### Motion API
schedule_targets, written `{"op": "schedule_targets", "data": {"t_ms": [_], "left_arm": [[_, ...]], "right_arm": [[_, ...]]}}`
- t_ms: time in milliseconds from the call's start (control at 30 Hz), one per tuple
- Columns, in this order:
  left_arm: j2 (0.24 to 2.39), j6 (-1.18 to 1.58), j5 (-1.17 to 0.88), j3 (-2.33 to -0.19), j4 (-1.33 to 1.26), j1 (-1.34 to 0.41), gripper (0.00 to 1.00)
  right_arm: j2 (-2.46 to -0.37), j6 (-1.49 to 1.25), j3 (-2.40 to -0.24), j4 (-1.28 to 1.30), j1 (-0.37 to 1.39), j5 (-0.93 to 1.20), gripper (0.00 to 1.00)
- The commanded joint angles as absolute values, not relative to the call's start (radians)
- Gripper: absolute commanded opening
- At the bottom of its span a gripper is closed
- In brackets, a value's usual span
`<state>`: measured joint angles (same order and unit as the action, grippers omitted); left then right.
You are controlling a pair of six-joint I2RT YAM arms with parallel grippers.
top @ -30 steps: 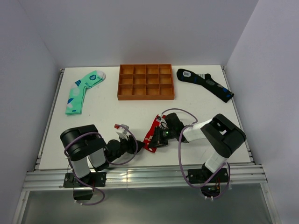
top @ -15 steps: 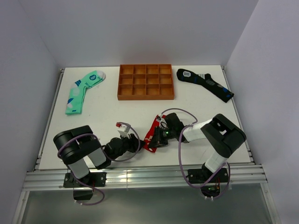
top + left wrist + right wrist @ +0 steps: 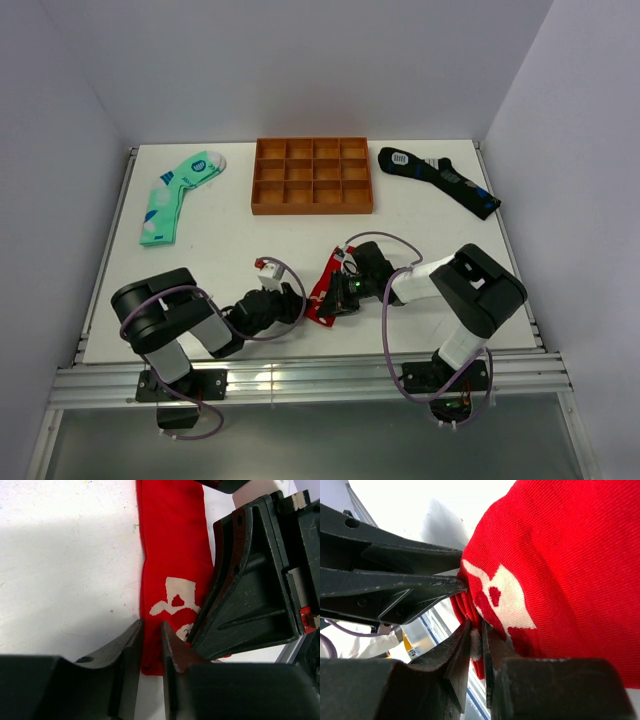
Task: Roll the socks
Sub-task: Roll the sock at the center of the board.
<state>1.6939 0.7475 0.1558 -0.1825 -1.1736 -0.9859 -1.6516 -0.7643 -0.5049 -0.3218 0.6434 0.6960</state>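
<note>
While both arms crowd low over the near middle of the surface (image 3: 220,250), the overhead view shows the red sock (image 3: 322,290) lying between them, the left gripper (image 3: 292,300) at its left side and the right gripper (image 3: 338,297) right on it. The mint-green sock (image 3: 172,200) lies flat at the far left and the black sock (image 3: 440,177) at the far right, well apart from the action. An orange tray (image 3: 312,209) sits between them at the far edge. Neither of those two socks looks rolled.

Over to the left wrist camera. Its fingers (image 3: 125,650) stand narrow, with the sock's edge running into the slim gap between them, so I call that a pinch on the fabric. The right gripper's dark body sits just beside them, pressed over the white mark on the red cloth.

Now the right wrist camera. Its own fingers (image 3: 455,650) are also narrow, clamped on a thin fold of red fabric, with stacked layers bunched at the edge. The left gripper's tips touch that same edge.

Here's the worry: two grippers share one small patch of cloth. Any turn to wind the sock could knock metal on metal. Both pinches look shallow, so a tug from either side might slip the fabric out and let the bunched layers fall loose. And if both pull apart rather than one feeding the other, the sock stretches flat instead of rolling.
</note>
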Motion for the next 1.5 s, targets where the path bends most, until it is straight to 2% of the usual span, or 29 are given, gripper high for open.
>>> {"op": "schedule_targets", "data": {"t_ms": [0, 133, 367, 433, 567, 800, 1167, 1267, 1467], "left_arm": [[1.697, 0.739, 0.164, -0.19, -1.017, -0.988, 0.26], [1.677, 0.744, 0.192, -0.242, -0.892, -1.002, 0.0], [1.628, 0.758, 0.232, -0.298, -0.698, -1.022, 0.0], [1.603, 0.765, 0.248, -0.31, -0.652, -1.025, 0.0], [1.565, 0.77, 0.271, -0.319, -0.546, -1.032, 0.0], [1.559, 0.772, 0.267, -0.35, -0.468, -1.04, 0.0], [1.571, 0.773, 0.256, -0.42, -0.357, -1.039, 0.0], [1.58, 0.769, 0.245, -0.443, -0.328, -1.039, 0.0], [1.6, 0.755, 0.216, -0.482, -0.276, -1.028, 0.0]], "right_arm": [[-1.664, -0.719, -0.505, -0.238, 0.635, 0.611, 0.21], [-1.649, -0.713, -0.5, -0.229, 0.635, 0.582, 0.23], [-1.576, -0.683, -0.514, -0.175, 0.644, 0.482, 0.42], [-1.557, -0.672, -0.518, -0.16, 0.65, 0.445, 0.44], [-1.496, -0.664, -0.512, -0.153, 0.666, 0.353, 0.45], [-1.322, -0.64, -0.416, -0.29, 0.698, 0.247, 0.47], [-1.163, -0.574, -0.279, -0.505, 0.724, 0.213, 0.51], [-1.134, -0.523, -0.246, -0.538, 0.767, 0.183, 0.54], [-1.158, -0.506, -0.252, -0.531, 0.979, -0.07, 0.56]]}}
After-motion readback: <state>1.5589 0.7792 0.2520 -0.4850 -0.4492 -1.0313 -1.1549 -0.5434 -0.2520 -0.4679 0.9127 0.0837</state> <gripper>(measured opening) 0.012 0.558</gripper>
